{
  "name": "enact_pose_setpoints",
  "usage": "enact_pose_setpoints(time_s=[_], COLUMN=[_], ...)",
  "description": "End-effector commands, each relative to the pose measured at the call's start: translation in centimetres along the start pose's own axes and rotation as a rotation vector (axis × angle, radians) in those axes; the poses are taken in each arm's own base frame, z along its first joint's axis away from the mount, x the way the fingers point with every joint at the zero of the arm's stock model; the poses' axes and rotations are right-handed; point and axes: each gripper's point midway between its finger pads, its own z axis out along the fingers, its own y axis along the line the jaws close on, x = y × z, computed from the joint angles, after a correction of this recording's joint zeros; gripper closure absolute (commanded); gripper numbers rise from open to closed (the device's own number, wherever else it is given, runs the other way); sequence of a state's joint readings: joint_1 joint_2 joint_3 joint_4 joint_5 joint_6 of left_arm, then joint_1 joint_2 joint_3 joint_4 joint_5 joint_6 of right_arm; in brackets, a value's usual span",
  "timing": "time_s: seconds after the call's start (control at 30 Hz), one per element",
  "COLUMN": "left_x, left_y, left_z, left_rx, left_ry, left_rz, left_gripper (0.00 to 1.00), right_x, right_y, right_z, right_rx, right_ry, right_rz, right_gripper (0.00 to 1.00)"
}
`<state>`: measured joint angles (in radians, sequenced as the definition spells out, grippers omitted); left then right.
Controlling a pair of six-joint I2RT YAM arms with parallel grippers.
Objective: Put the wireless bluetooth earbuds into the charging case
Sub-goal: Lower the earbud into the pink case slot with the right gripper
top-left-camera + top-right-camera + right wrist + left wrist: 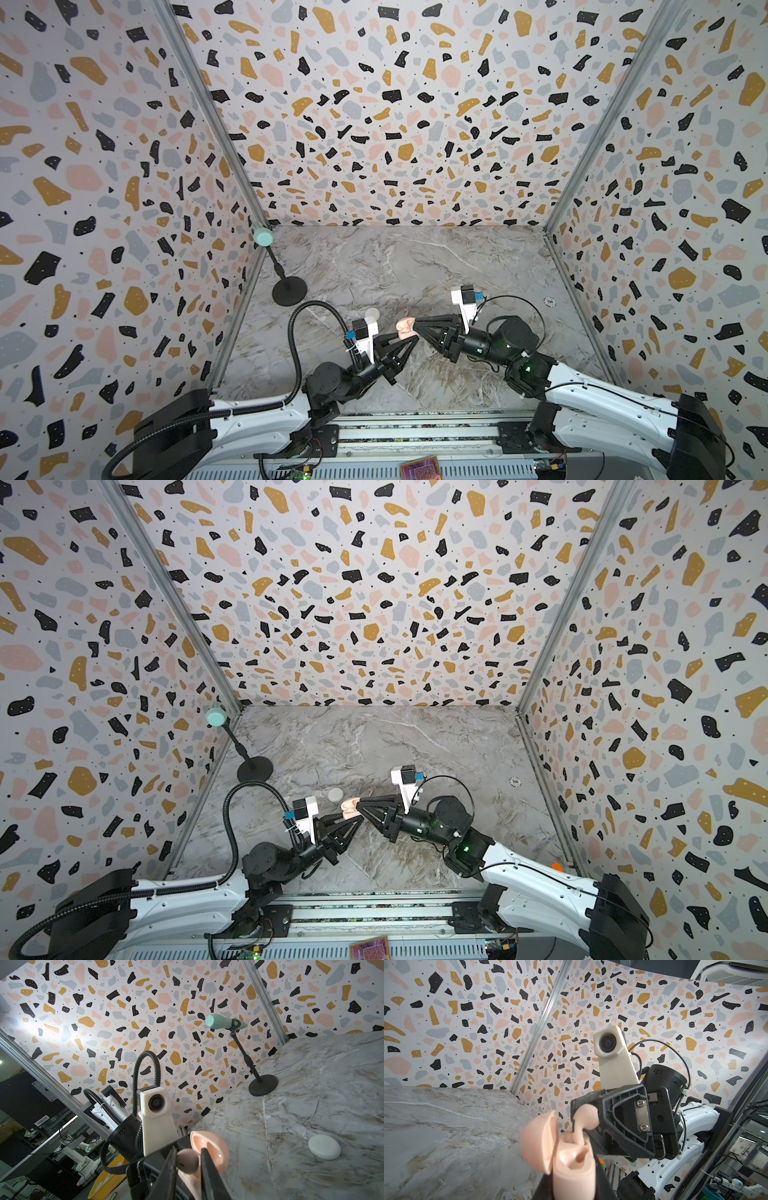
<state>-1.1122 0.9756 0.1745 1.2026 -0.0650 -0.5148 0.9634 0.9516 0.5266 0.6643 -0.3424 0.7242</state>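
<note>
Pink case (571, 1180): lid open, lifted off the table (374, 257) near its middle.
Pink earbud (585, 1118): stemmed, with the stem tip entering the case's slot.
Left gripper (413, 338): reaches rightward, fingers narrow, clamping the case.
Right gripper (419, 324): reaches leftward, fingers narrow, pinching the earbud's head.

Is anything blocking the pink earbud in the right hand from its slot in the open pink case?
Nothing visible does. The pink case, held by the left hand, has its lid swung clear to the side, and the pink earbud in the right hand has its stem tip at the mouth of the slot.
</note>
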Motion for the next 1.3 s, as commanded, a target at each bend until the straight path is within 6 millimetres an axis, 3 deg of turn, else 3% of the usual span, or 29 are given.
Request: enact_pose_setpoints(time_s=[0.0, 0.9, 1.27], left_x=[-2.97, -2.88, -2.58], left_y=[-2.05, -2.73, -2.77], left_z=[-0.14, -0.30, -0.25], left_rx=[0.082, 0.114, 0.114], left_ry=[-0.109, -0.108, -0.096], left_rz=[0.014, 0.020, 0.038], left_gripper=[1.00, 1.00, 1.00], right_x=[0.12, -0.24, -0.30], right_y=[-0.08, -0.47, -0.07], right_z=[0.09, 0.02, -0.06], right_rx=[0.024, 0.062, 0.054], right_ry=[0.025, 0.022, 0.036], right_rz=[-0.004, -0.017, -0.037], right_gripper=[0.77, 0.70, 0.72])
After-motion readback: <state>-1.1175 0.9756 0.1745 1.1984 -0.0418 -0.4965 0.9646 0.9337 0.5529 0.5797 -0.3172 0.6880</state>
